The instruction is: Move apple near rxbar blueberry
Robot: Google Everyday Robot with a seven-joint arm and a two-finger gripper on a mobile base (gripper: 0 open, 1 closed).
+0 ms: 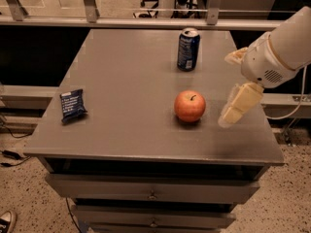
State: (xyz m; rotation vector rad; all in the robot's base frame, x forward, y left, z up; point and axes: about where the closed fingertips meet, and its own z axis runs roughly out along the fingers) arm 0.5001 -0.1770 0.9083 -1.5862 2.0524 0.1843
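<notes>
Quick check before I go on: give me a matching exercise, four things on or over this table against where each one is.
Things: 1 apple; 2 rxbar blueberry; 3 soda can; 4 claw.
Places: A near the left edge of the table; B above its right side, just right of the apple; C upright at the far end; D right of centre.
Pairs: 1-D; 2-A; 3-C; 4-B.

The gripper (236, 106) hangs over the right side of the table (121, 81), just beside the apple (190, 106). Bare tabletop lies between the apple and the rxbar blueberry (73, 106); the soda can (187, 49) stands well behind.
</notes>
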